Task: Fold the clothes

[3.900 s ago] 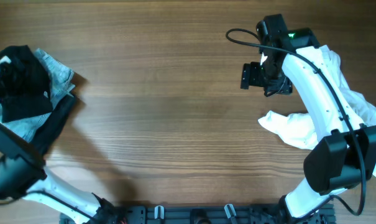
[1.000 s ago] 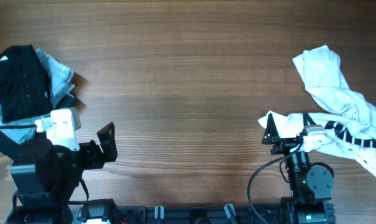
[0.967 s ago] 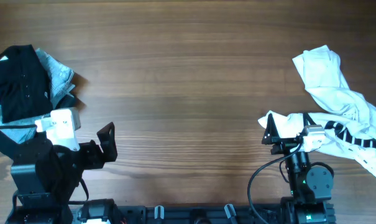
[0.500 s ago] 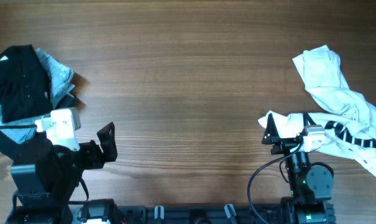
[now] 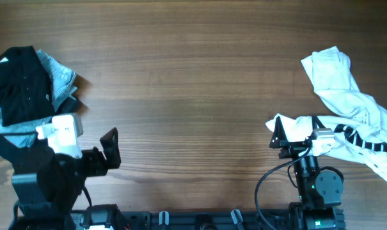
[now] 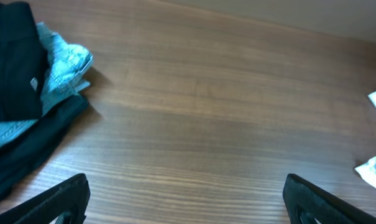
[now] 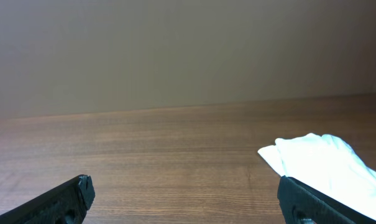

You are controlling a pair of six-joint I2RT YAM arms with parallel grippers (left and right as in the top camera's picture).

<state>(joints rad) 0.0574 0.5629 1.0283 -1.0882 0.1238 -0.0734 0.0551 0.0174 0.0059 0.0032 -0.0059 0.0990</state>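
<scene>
One desk (image 5: 193, 96) holds two piles of clothes. The white pile (image 5: 347, 102) lies at the desk's right edge, just beside the right gripper (image 5: 278, 136). The dark and blue pile (image 5: 20, 83) lies at the desk's left edge, near the left gripper (image 5: 109, 147). Both grippers are spread wide and hold nothing. The tag (image 6: 33, 83) is too small to read.

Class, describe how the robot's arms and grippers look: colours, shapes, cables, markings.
Both arms are mostly black. The left arm carries a white block; the right arm has a green light and a black cable. The left gripper and right gripper have flat, tapering black fingers.
</scene>
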